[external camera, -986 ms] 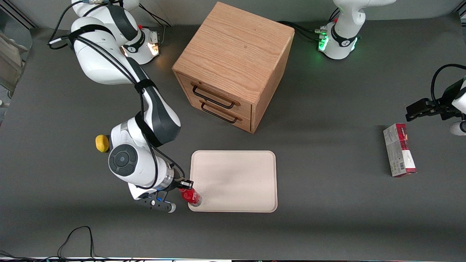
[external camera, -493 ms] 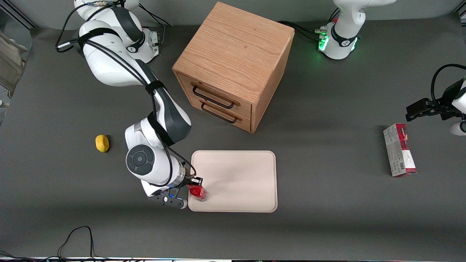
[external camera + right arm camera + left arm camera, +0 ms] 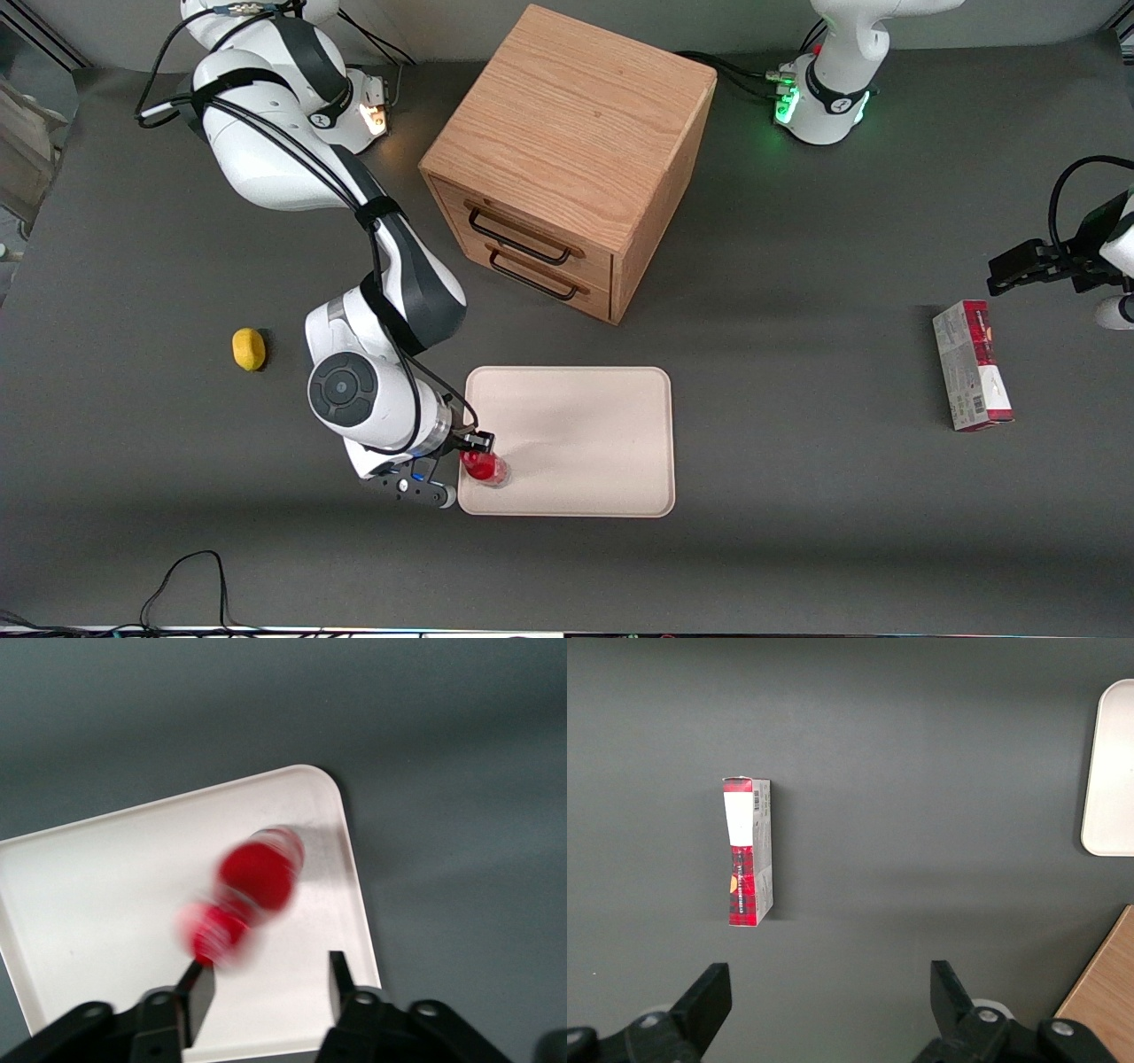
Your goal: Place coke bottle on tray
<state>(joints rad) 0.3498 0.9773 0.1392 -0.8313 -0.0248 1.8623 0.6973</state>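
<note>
The coke bottle [image 3: 484,466], small and red, is on the cream tray [image 3: 585,434] at the corner nearest the front camera and the working arm. In the right wrist view the bottle [image 3: 252,890] is smeared by motion, and I cannot tell whether it stands or tips. It lies just ahead of one fingertip [image 3: 200,974] on the tray [image 3: 97,877]. My right gripper [image 3: 461,468] hangs over that tray corner. In the wrist view the gripper [image 3: 267,973] is open, with nothing between the jaws.
A wooden drawer cabinet [image 3: 567,159] stands farther from the front camera than the tray. A yellow lump [image 3: 249,348] lies beside the working arm. A red-and-grey carton [image 3: 972,365] lies toward the parked arm's end of the table and also shows in the left wrist view [image 3: 749,855].
My gripper shifted a little at the tray's corner and opened to let go of the bottle. The bottle went from being held over the rim to sitting inside the tray.
</note>
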